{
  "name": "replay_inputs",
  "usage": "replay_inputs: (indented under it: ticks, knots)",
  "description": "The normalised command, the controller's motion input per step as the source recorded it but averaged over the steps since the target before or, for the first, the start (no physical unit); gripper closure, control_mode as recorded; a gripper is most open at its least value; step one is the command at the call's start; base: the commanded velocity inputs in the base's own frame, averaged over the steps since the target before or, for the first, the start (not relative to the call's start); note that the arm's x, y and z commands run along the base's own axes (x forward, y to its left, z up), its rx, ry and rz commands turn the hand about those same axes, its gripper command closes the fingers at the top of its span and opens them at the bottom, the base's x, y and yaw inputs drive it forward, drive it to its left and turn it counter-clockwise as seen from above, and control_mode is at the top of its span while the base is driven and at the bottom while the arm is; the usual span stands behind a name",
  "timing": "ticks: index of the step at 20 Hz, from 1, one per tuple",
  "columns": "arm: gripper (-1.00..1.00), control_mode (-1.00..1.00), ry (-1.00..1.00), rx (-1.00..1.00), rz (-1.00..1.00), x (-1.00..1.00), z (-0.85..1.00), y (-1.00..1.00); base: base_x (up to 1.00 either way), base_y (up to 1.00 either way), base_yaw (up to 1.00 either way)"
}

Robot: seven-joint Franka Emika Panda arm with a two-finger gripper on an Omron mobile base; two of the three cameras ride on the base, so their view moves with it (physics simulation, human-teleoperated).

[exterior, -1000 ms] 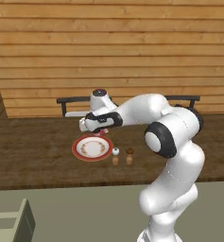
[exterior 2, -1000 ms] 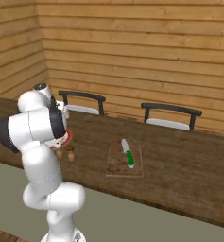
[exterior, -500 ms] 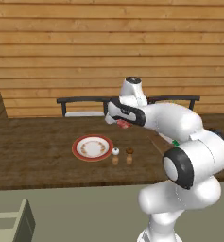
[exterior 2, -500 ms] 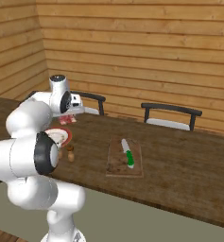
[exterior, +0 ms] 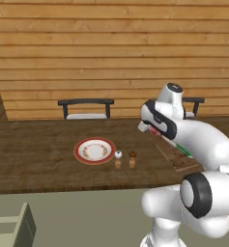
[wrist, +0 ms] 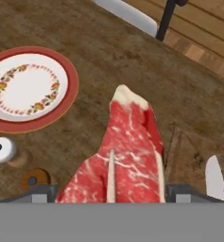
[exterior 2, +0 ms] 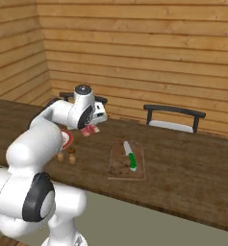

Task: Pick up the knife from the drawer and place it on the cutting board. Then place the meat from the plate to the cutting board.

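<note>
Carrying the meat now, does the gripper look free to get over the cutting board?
Probably yes: the gripper, holding the meat, hangs above the counter beside the cutting board, with nothing standing between.

No readable text, label, brand, number or sign anywhere. Only a painted floral ring on the plate (wrist: pixel 28 87), off to one side of the claw (wrist: pixel 111 189) in the hand view; no lettering on it.

Both base views look down over the table (exterior: pixel 34 154); hand view hangs close above it.
</note>
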Motion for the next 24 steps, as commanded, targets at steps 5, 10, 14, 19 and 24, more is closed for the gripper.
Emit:
replay_inputs:
  ticks: [5,10,14,19,24]
  knots:
    - [1.0,-1.0,0.0,-0.05,0.06,-0.33,0.1,-0.98,0.0,0.0,0.0]
    - [1.0,-1.0,0.0,-0.11,0.05,-0.46,0.09,-0.72,0.0,0.0,0.0]
    - [1.0,-1.0,0.03,-0.18,0.03,-0.33,-0.17,-0.05,0.0,0.0,0.0]
    - [1.0,-1.0,0.08,-0.05,0.0,0.03,-0.58,0.0,0.0,0.0,0.0]
    - [1.0,-1.0,0.18,0.0,0.0,0.27,-0.66,-0.07,0.0,0.0,0.0]
